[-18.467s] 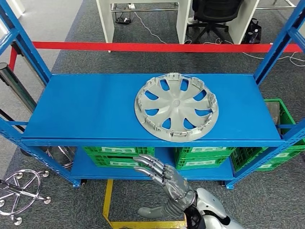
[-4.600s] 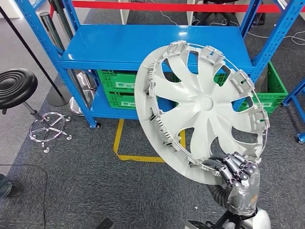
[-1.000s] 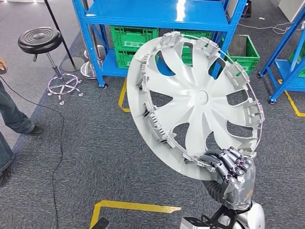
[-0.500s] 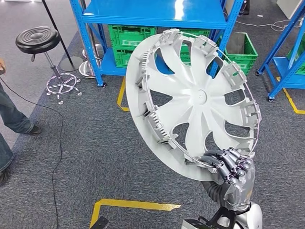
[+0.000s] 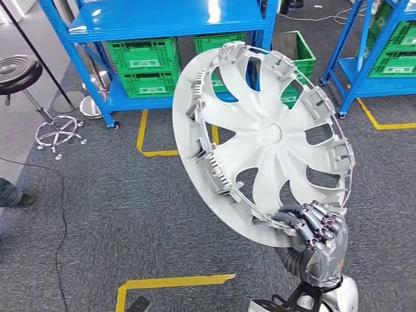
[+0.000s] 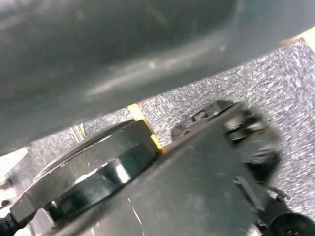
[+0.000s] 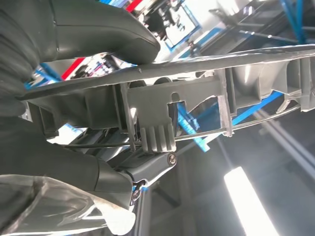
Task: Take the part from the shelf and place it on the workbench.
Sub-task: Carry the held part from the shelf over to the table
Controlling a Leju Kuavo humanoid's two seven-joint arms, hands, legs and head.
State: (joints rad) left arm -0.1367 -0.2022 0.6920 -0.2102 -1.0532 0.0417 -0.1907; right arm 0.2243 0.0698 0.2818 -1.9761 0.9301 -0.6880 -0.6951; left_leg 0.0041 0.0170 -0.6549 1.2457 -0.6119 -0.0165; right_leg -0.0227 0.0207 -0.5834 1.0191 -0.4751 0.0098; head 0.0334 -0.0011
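You hold the part (image 5: 267,140), a big grey wheel cover, in your right hand (image 5: 314,240), low and near on the right. The fingers (image 5: 307,221) curl over the near edge of the rim, and from the right wrist camera the thumb (image 7: 111,29) presses on one side of the rim (image 7: 178,69) with the fingers on the other. So the hand pinches the rim tight. The part stands up from the hand, tipped, and leans far and to the left, so most of its weight sits above the hand. The arm is bent in close to you. The blue shelf (image 5: 162,16) is far off, with green crates (image 5: 145,62) under it. I see no workbench yet, so I think you need to turn more. I cannot tell how the left hand is
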